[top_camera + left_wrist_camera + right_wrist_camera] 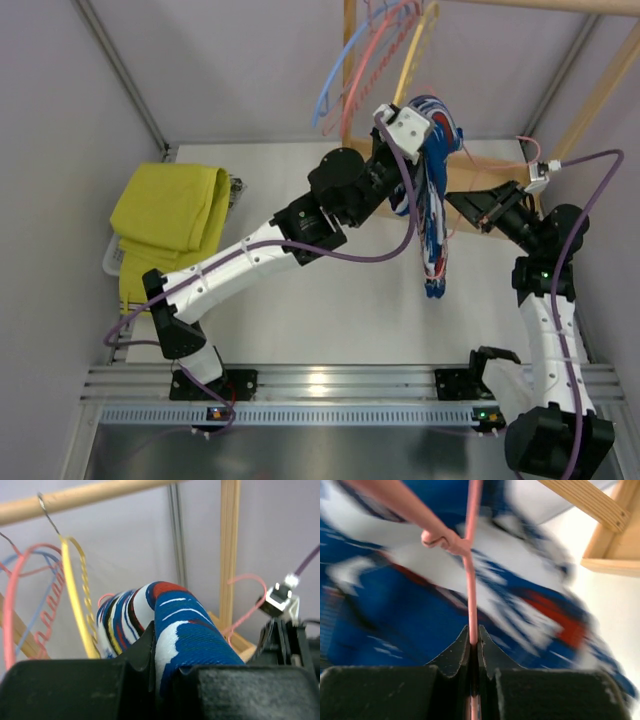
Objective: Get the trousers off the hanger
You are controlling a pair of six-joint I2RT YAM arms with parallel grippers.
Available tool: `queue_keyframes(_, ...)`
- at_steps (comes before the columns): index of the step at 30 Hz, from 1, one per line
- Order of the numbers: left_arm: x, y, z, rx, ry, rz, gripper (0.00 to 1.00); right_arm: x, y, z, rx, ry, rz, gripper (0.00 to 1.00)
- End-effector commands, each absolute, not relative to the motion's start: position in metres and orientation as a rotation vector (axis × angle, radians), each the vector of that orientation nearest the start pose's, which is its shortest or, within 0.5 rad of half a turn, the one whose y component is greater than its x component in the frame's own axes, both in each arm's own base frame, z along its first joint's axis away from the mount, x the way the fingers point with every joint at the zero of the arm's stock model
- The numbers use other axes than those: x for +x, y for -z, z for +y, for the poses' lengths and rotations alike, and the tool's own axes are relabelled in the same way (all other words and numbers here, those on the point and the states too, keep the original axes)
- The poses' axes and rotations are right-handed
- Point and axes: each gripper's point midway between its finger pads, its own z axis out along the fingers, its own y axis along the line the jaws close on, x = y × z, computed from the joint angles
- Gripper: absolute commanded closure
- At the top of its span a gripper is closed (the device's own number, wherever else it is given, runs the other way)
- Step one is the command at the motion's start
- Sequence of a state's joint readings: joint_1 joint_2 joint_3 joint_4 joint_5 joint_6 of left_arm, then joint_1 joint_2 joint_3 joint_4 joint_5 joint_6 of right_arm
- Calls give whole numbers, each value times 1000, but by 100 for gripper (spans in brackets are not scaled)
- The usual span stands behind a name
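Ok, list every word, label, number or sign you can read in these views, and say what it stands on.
No readable text in any view.
The trousers: only a blue, white and red print, no letters visible; blurred in the right wrist view.
The pink hanger: bare wire, no marking.
The folded yellow garment: plain, no label showing.
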State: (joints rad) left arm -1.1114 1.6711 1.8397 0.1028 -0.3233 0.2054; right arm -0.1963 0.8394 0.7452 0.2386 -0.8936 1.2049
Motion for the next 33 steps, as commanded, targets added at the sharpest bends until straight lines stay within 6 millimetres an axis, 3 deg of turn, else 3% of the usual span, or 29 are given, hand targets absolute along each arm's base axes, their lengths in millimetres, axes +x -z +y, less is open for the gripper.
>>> queue_keyframes(1, 248, -660, -350, 283, 680, 870, 100, 276, -313, 108, 281, -1307, 1712, 100)
queue_keyframes(6, 242, -690, -327, 234, 653, 821, 100, 279, -289, 106, 298, -1272, 1758, 100)
queue_keyframes(7, 236, -706, -313, 203, 659, 791, 100, 281, -281, 103, 307, -1249, 1775, 100)
queue_keyframes(13, 220, -734, -279, 157, 668, 734, 100, 285, -275, 101, 299, -1222, 1788, 100)
queue_keyframes(19, 208, -745, -243, 151, 588, 690, 100, 283, -282, 101, 270, -1202, 1786, 100)
queue_keyframes(20, 210, -751, -224, 118, 581, 675, 100, 283, -285, 101, 262, -1197, 1783, 100)
queue_keyframes(22, 216, -756, -204, 99, 557, 669, 100, 283, -287, 100, 252, -1186, 1783, 100)
queue_keyframes(26, 236, -763, -131, -36, 437, 677, 100, 284, -295, 99, 211, -1148, 1768, 100)
queue_keyframes(28, 228, -764, -95, -92, 377, 664, 100, 283, -293, 99, 221, -1146, 1784, 100)
queue_keyframes(30, 234, -753, -67, -125, 265, 680, 100, 285, -294, 99, 220, -1147, 1785, 100)
queue_keyframes(31, 216, -755, -45, -155, 237, 658, 100, 285, -295, 99, 219, -1150, 1783, 100)
queue_keyframes(32, 227, -740, -33, -174, 162, 690, 100, 287, -295, 98, 225, -1151, 1781, 100)
queue_keyframes(33, 225, -735, -20, -201, 123, 695, 100, 290, -294, 97, 234, -1150, 1784, 100)
